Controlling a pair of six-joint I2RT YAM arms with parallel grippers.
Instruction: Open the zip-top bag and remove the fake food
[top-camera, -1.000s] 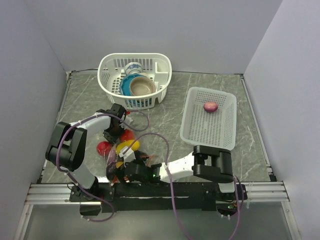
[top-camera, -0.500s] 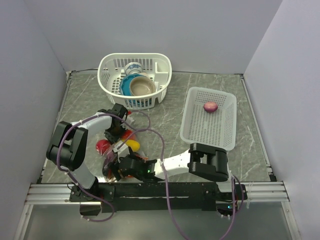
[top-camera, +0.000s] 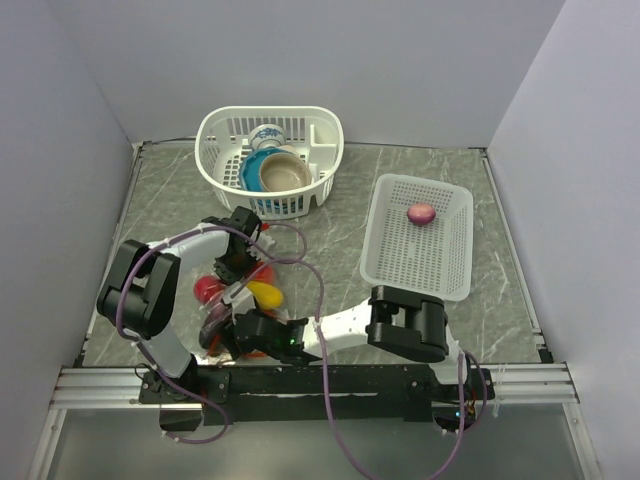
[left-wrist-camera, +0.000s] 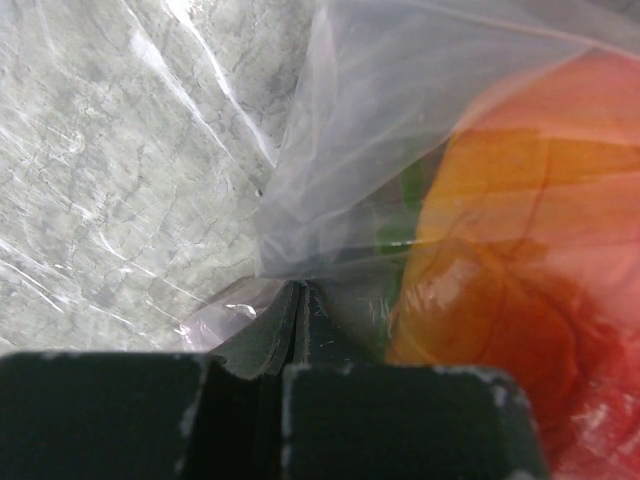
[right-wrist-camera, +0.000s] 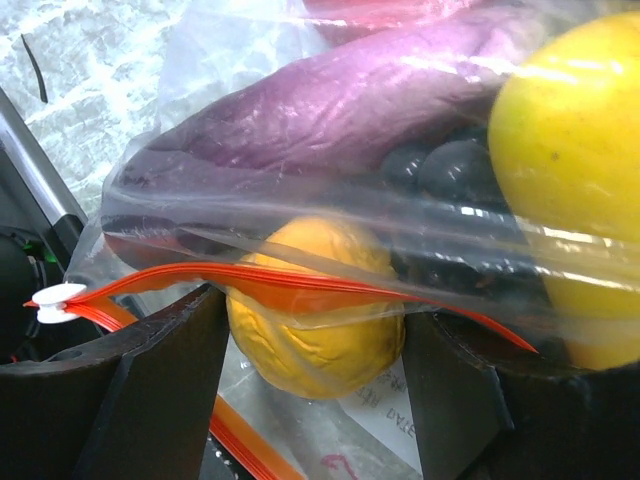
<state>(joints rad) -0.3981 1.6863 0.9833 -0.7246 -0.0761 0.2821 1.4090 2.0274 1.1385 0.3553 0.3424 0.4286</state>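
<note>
Table: grey marbled top – the zip-top bag lies on it, at the near edge just ahead of the arm bases.
Round basket: beyond the bag, toward the back wall; holds ceramic bowls, which are no part of the job.
White tray: well to the right of the bag, apparently the drop-off for what comes out.
Purple onion: alone in the tray, well apart from the bag. One piece out, so the task looks barely begun.
Zip-top bag: clear, crinkled, lying on its side, most of the food inside.
Left gripper: at the bag's far side, fingers pressed together on a fold of film. Likely an anchor, so the bag stays put while the other arm pulls.
Right gripper: at the bag's near end, at the mouth, jaws spread either side of the orange. They sit close to its flanks; whether they bear on it yet, I cannot tell.
Zip strip: red-orange, running across the orange between the jaws – it could snag on the way out.
Inside the bag: eggplant, lemon and grapes behind the orange; red apple at the left side.
Next: probably closing on the orange, then drawing it out under the strip.
</note>
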